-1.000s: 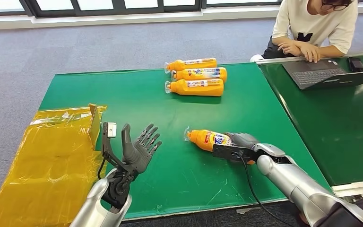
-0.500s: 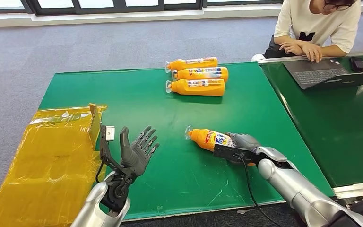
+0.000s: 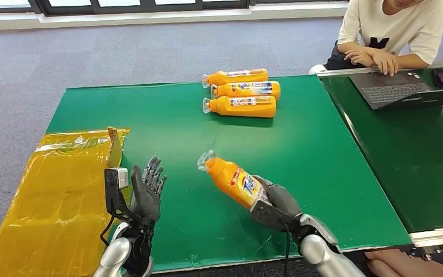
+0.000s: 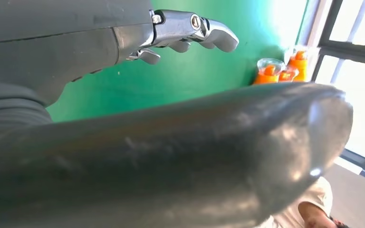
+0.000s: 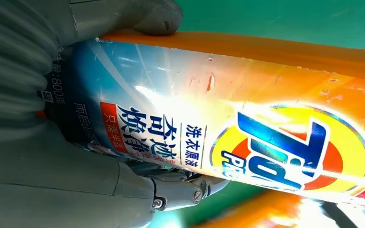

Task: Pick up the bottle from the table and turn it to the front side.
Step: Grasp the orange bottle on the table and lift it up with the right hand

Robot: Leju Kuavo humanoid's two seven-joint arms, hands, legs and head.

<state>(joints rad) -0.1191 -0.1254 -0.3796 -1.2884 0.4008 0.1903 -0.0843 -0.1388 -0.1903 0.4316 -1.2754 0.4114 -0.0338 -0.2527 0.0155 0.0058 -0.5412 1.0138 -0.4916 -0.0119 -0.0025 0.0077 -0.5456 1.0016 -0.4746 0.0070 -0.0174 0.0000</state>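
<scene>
My right hand (image 3: pixel 278 203) grips the base end of an orange detergent bottle (image 3: pixel 232 180), which is lifted off the green table (image 3: pixel 300 144) with its clear cap tilted up and to the left. In the right wrist view the bottle's (image 5: pixel 247 128) colourful printed label faces the camera, with the hand's (image 5: pixel 52 156) fingers wrapped around it. My left hand (image 3: pixel 145 193) stands near the table's front left, fingers apart and holding nothing. Its thumb (image 4: pixel 171 161) and fingers (image 4: pixel 190 33) show up close in the left wrist view.
Three more orange bottles (image 3: pixel 241 91) lie side by side at the far middle of the table. A cardboard box covered in yellow tape covers the left end. A person (image 3: pixel 392 34) sits at the far right by a laptop (image 3: pixel 404 91) on a second green table.
My right hand has lifted the bottle off the table and drawn it left and nearer, tilting its cap upward. My left hand has shifted left and turned more edge-on.
</scene>
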